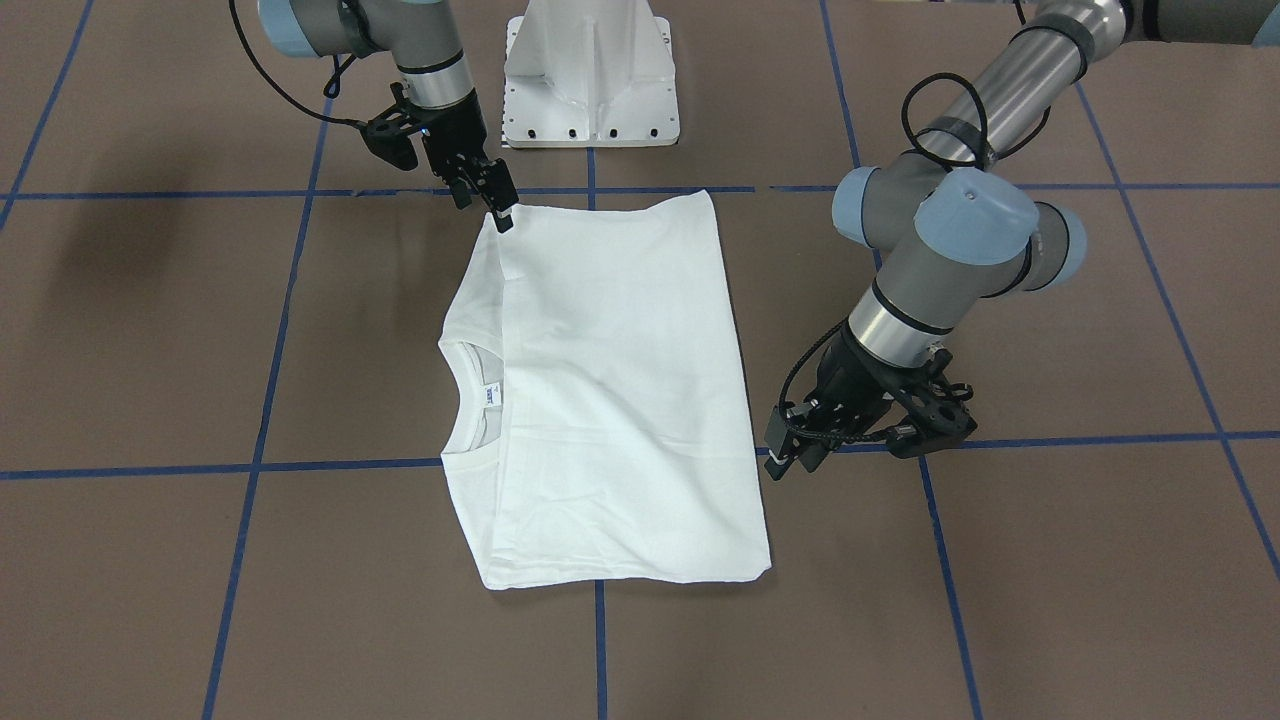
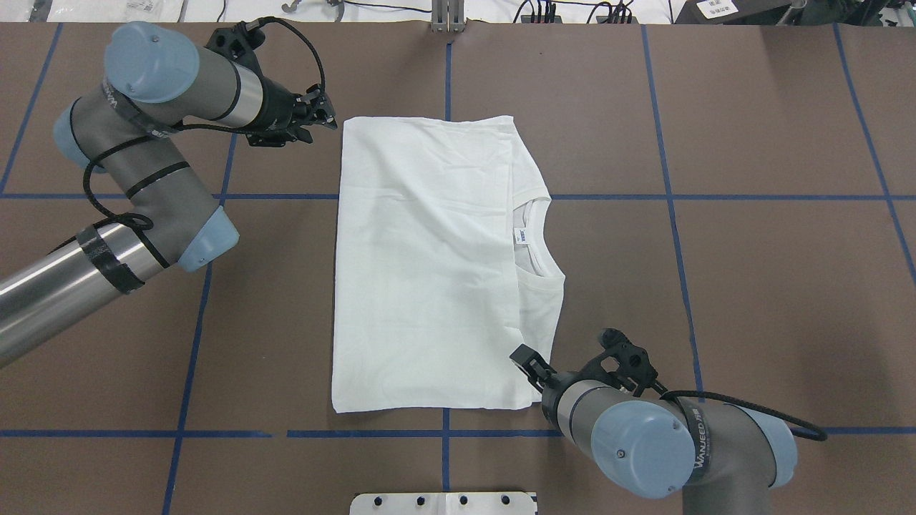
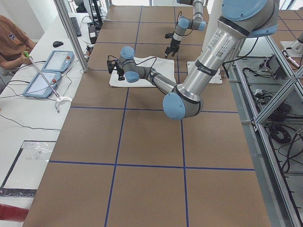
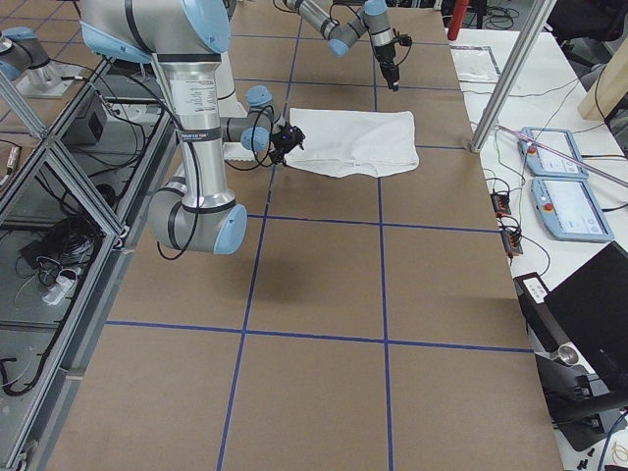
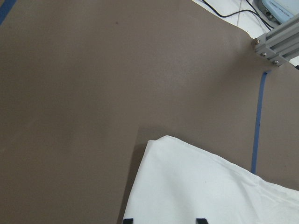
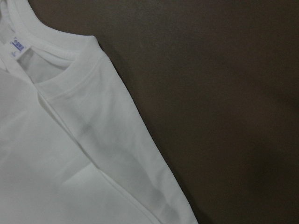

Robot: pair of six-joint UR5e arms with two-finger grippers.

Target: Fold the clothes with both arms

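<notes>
At table level the white T-shirt (image 2: 429, 265) lies flat on the brown table (image 2: 715, 286) as a layered rectangle. Its collar (image 2: 533, 239) and neck label (image 2: 522, 236) face my right side and its hem edge faces my left.

Procedure, as I judge it: the step in hand is taking corners for the next fold.
1. Seat each jaw pair over every layer at its corner. A pinch on the top layer alone would peel the stack apart.
2. Raise both corners to equal height.
3. Carry them in parallel so the held edge stays taut.
4. Lay edge onto edge before letting go.

Near station: my right gripper (image 1: 497, 208) is at the near right corner of the T-shirt, its tip apparently touching the cloth by the shoulder fold. Its jaws are spread, not closed on the cloth, and its wrist camera shows only cloth and table.

Far station: my left gripper (image 2: 325, 118) is just beside the far left corner. Its wrist camera shows two fingertips (image 5: 128, 220) set well apart with the corner lying beyond them, and it holds nothing.
</notes>
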